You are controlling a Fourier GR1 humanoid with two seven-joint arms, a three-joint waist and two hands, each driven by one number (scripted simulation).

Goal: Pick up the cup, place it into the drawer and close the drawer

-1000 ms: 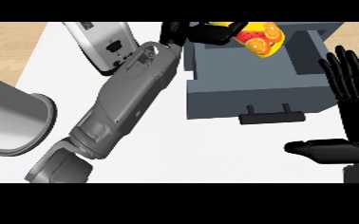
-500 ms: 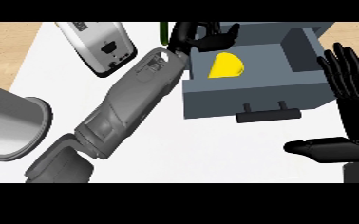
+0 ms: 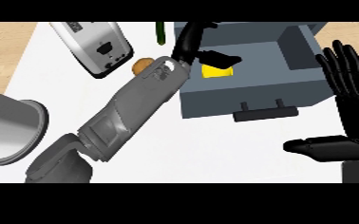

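Single head view only, looking steeply down onto desk (image 3: 231, 156) from above, close in. Forearms entering from lower edge. Open drawer (image 3: 245, 99) sitting upper-centre, toaster (image 3: 98, 47) upper-left, pot (image 3: 17, 128) getting cropped at left edge. No second view sharing coverage.

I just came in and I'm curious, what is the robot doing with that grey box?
The grey box is an open drawer. The robot's left hand reaches over it, right above a yellow cup lying inside. The right hand rests open at the right edge, fingers up. The drawer is not closed yet. A toaster and a metal pot sit on the counter at the left.
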